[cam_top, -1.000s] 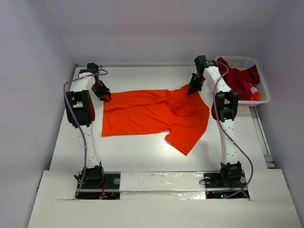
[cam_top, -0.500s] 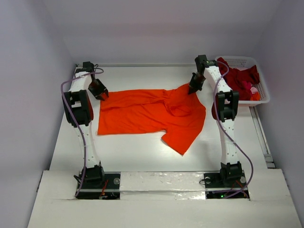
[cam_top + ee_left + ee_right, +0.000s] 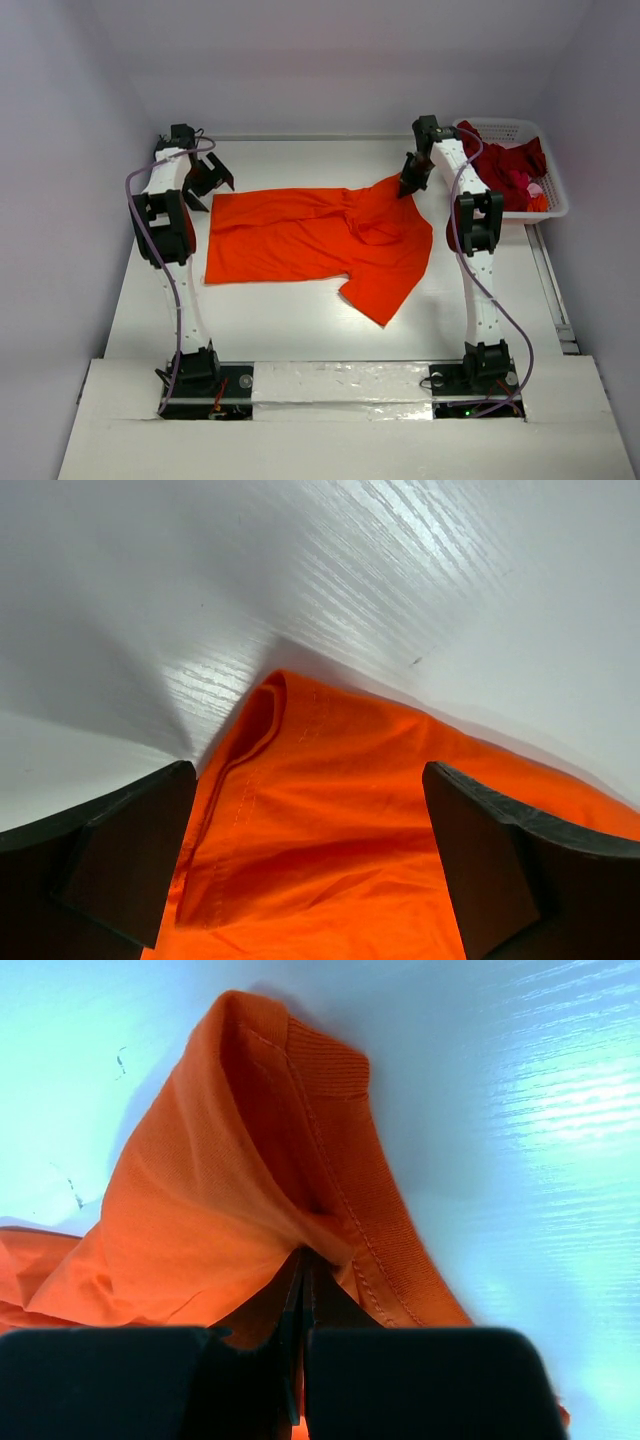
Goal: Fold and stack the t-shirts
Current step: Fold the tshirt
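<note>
White tabletop (image 3: 300, 330) under pale walls, and I've got the bright orange cloth t-shirt (image 3: 300, 240) spread across mid-frame. White latticed plastic basket (image 3: 556, 200), upper right, holds the dark red t-shirts (image 3: 505, 165). My right gripper (image 3: 407, 188) is pinched tight on the orange collar. My left gripper (image 3: 218, 178) gapes wide and empty over the shirt's upper-left corner.

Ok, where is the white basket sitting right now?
In the top view the white basket sits at the far right edge of the table, just right of the right arm, with dark red t-shirts heaped inside.
</note>
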Available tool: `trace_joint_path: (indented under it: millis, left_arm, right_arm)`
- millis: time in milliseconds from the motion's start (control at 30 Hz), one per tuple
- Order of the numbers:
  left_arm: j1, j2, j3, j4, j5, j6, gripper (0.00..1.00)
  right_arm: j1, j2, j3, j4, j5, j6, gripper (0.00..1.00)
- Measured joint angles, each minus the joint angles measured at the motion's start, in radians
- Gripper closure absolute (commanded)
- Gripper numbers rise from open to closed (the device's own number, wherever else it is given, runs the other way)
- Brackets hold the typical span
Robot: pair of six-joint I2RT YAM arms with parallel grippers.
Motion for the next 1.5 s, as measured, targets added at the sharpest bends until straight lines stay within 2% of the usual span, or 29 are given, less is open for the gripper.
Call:
trace_joint_path:
  millis: [67, 167, 200, 267, 367, 600, 800, 900, 1000, 1133, 1233, 1367, 1433, 1500]
  left_arm:
    - [0.001, -0.01, -0.003, 0.002, -0.001, -0.001, 0.01]
    - [0.001, -0.054, -0.012, 0.001, -0.006, -0.001, 0.01]
    - [0.001, -0.077, -0.017, 0.002, -0.008, 0.0, 0.01]
    - [0.001, -0.142, -0.028, 0.0, -0.011, 0.001, 0.01]
    - [0.002, -0.255, -0.03, 0.012, -0.001, 0.007, 0.01]
    - [-0.022, -0.535, -0.079, 0.105, 0.073, 0.052, 0.01]
    - [-0.096, -0.713, -0.259, 0.243, 0.129, 0.066, 0.01]
    - [-0.095, -0.731, -0.33, 0.22, 0.073, 0.053, 0.01]
    - [-0.076, -0.773, -0.502, 0.206, 0.003, 0.045, 0.01]
    - [-0.063, -0.865, -0.712, 0.132, -0.1, 0.043, 0.01]
    - [-0.056, -0.921, -0.748, 0.095, -0.171, 0.051, 0.01]
    - [-0.016, -0.941, -0.776, 0.103, -0.205, 0.054, 0.1]
    - [0.018, -0.947, -0.844, 0.111, -0.2, 0.055, 0.12]
    - [0.06, -0.951, -0.931, 0.115, -0.174, 0.054, 0.19]
  right_arm:
    - [0.0, 0.0, 0.003, 0.0, 0.001, -0.004, 0.97]
    - [0.0, -0.011, 0.01, 0.0, 0.014, -0.01, 0.75]
    - [0.0, -0.028, 0.008, 0.001, 0.019, -0.013, 0.61]
    - [0.0, -0.091, -0.037, 0.028, 0.028, -0.012, 0.44]
    - [0.001, -0.314, -0.212, 0.1, 0.027, -0.008, 0.36]
    - [0.032, -0.688, -0.372, 0.212, 0.029, -0.005, 0.34]
    - [0.057, -0.76, -0.489, 0.243, 0.028, -0.011, 0.34]
    - [0.074, -0.766, -0.579, 0.243, 0.03, -0.011, 0.35]
    - [0.113, -0.8, -0.694, 0.252, 0.039, -0.011, 0.37]
    - [0.211, -0.917, -0.879, 0.272, 0.038, -0.008, 0.37]
    - [0.264, -1.024, -1.011, 0.297, 0.019, -0.006, 0.37]
    - [0.264, -1.122, -1.126, 0.32, 0.011, -0.004, 0.37]
    - [0.261, -1.141, -1.155, 0.327, 0.012, -0.004, 0.37]
    - [0.256, -1.148, -1.171, 0.333, 0.011, -0.004, 0.37]
